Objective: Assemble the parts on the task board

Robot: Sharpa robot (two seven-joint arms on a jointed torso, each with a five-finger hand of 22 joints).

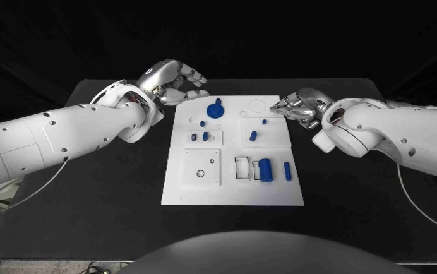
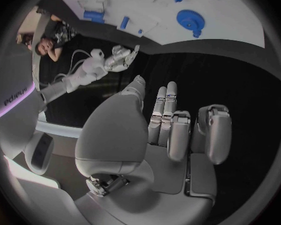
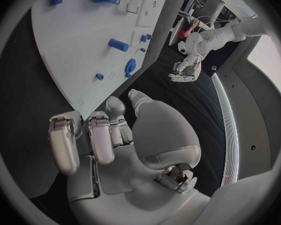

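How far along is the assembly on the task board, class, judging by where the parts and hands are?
Early stage. Done: nothing plainly. The blue gear, cylinder and bar sit on the task board; whether seated is unclear. In hand: nothing; the left hand and right hand hold no part. Left: apparently all of the assembly.

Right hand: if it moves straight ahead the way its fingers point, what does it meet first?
Probably the task board: the right hand points at its far right corner. Depth is unclear.
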